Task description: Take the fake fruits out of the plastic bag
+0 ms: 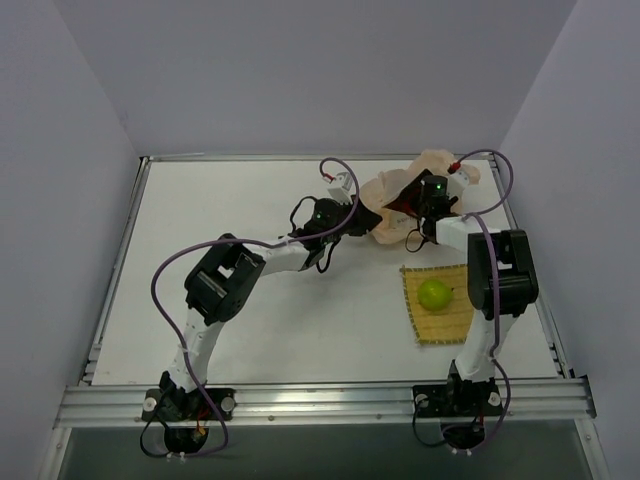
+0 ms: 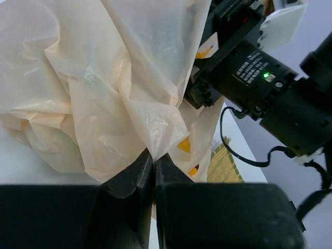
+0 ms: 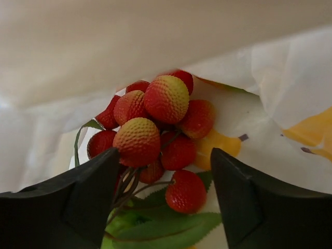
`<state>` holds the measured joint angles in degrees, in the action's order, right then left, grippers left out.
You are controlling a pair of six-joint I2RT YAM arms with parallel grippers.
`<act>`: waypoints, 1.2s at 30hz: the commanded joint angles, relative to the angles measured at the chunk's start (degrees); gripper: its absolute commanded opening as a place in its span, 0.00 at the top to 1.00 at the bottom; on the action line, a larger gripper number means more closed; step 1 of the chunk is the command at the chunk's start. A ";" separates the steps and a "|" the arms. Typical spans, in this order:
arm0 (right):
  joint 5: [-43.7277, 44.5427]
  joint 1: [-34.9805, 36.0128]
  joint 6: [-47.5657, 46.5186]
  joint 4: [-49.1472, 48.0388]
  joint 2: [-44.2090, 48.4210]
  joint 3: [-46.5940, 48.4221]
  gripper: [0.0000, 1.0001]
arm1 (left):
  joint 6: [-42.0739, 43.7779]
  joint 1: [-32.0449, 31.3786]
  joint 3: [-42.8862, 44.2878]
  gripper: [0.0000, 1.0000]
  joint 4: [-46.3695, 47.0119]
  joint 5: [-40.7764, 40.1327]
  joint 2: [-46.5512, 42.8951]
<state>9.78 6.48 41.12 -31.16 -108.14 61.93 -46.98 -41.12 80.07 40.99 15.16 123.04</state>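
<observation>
- Top external view is showing the plastic bag (image 1: pixel 395 205) lying crumpled at the far right of the table (image 1: pixel 290 335), with both arms reaching to it.
- One round green fruit (image 1: pixel 435 294) is sitting outside the bag on the woven mat (image 1: pixel 452 325).
- Up close, the left gripper (image 2: pixel 154 163) is pinching a fold of the bag, jaws pressed together.
- Inside the bag, the right gripper (image 3: pixel 165 155) is holding its fingers apart, with a cluster of red fruits (image 3: pixel 155 124) lying between and just beyond them.

Red fruit cluster (image 3: pixel 155 124) partly visible overhead, buried in plastic bag (image 1: pixel 437 158). Leaves (image 3: pixel 161 228) cropped by bottom edge. Bag's near fold blurred.
</observation>
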 commanded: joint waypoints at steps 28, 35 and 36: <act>-8.64 3.01 -0.86 -6.99 5.56 -0.93 0.90 | 2.69 0.87 4.39 0.98 -4.78 -8.03 -3.42; -8.46 3.10 -4.12 -3.56 14.52 -4.80 0.93 | 2.60 1.13 2.46 0.98 -4.96 -11.02 -5.09; -8.46 3.10 -4.64 -3.39 15.14 -5.15 0.94 | 2.68 1.13 2.20 0.98 -4.87 -11.20 -5.36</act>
<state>1.85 9.63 38.92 -34.57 -96.88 57.30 -45.19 -40.64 82.35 35.55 6.48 122.67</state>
